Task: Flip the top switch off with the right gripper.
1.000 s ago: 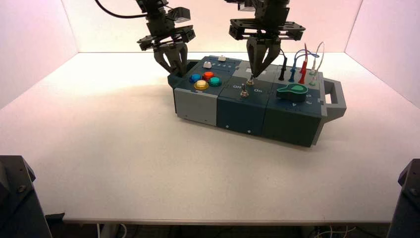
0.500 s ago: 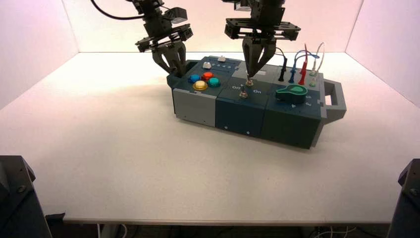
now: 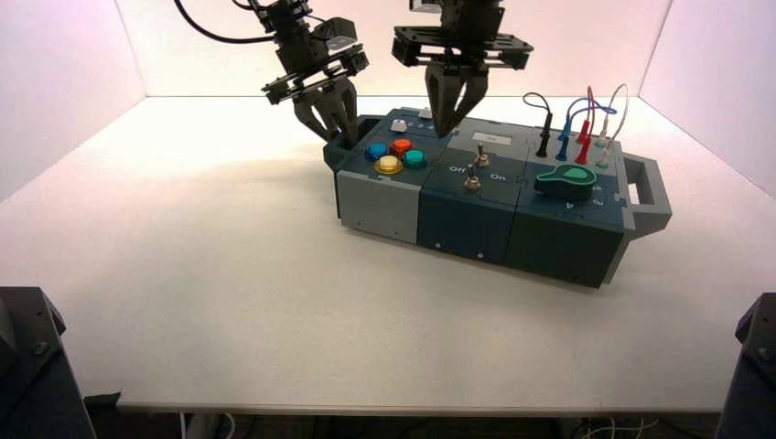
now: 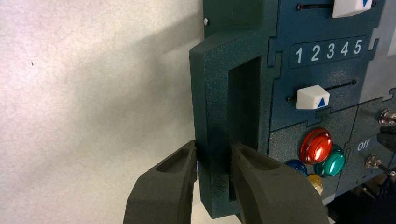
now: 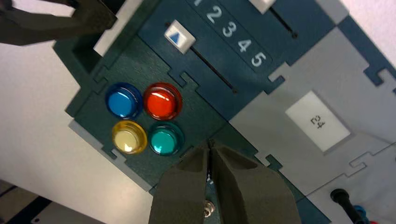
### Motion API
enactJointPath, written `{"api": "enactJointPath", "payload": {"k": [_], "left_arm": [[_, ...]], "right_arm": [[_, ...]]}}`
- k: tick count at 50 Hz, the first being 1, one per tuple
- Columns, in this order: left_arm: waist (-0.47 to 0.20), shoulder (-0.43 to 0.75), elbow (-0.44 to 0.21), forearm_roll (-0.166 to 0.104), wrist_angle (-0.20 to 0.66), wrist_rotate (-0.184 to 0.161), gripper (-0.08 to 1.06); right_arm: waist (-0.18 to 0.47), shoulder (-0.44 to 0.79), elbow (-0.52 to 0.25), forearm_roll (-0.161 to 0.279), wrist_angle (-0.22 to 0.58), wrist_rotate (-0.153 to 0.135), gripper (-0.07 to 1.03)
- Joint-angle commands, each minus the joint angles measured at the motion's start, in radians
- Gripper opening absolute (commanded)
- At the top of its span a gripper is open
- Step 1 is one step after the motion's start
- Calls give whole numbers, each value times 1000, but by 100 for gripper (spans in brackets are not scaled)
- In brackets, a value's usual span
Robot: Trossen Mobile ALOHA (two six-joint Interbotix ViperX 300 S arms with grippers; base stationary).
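The top switch (image 3: 481,158) is a small silver toggle on the dark middle part of the box (image 3: 467,215), behind the twin toggle (image 3: 471,179) lettered "Off"/"On". My right gripper (image 3: 451,130) hangs shut just left of the top switch and a little above the box, holding nothing. In the right wrist view its fingers (image 5: 210,145) meet at the tips beside the teal button (image 5: 166,137) and hide the top switch. The top switch (image 4: 387,116) also shows small at the edge of the left wrist view. My left gripper (image 4: 212,151) is shut on the bar of the box's left handle (image 4: 210,102).
Blue, red, yellow and teal buttons (image 5: 144,116) sit at the box's left end. Behind them are two white sliders (image 4: 313,97) and a 1–5 scale. A green knob (image 3: 565,180), plugged wires (image 3: 576,128) and a second handle (image 3: 650,187) are at the right end.
The box has slid and turned to the right, with my left gripper on its handle. My right gripper's tip, which was down at the top switch, now sits higher and left of it.
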Motion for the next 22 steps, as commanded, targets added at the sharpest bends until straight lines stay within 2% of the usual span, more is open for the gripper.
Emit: {"api": "enactJointPath", "payload": {"k": [1,11,22], "left_arm": [[11,-15,-51,-8,46,3,-3],[31,17,-71,-8,58,-8,11],[41,14,-75,-6,63,-5,11]], "right_arm": [[3,-44,-37,-2,8,0,-2],[3,-37,-64,-8,26,-2,-2],[0,-32,-86,-12,35,-2,-2]]}}
